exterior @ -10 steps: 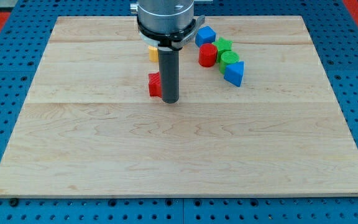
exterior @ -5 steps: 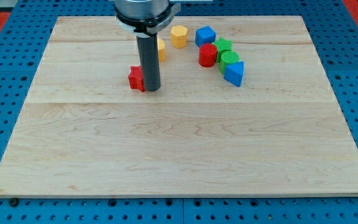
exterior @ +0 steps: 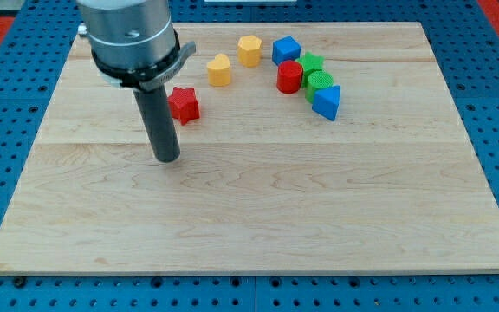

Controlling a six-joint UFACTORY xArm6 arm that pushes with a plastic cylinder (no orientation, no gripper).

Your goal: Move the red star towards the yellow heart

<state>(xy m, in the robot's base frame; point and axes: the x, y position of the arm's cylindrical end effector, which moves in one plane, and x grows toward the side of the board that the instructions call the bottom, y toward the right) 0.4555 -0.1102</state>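
Observation:
The red star (exterior: 183, 104) lies on the wooden board (exterior: 249, 208) in the upper left part. The yellow heart (exterior: 219, 70) lies up and to the right of it, a short gap away. My tip (exterior: 167, 159) rests on the board below and slightly left of the red star, apart from it. The rod rises from the tip to the arm's grey body at the view's top left.
A yellow hexagon (exterior: 249, 50) lies right of the heart. Further right is a cluster: a blue cube (exterior: 286, 49), a red cylinder (exterior: 289, 77), two green blocks (exterior: 312, 62) (exterior: 320, 84) and a blue triangular block (exterior: 326, 102).
My tip moved left and then down, leaving the red star. The star was pushed left and slightly up, and the yellow heart is now uncovered.

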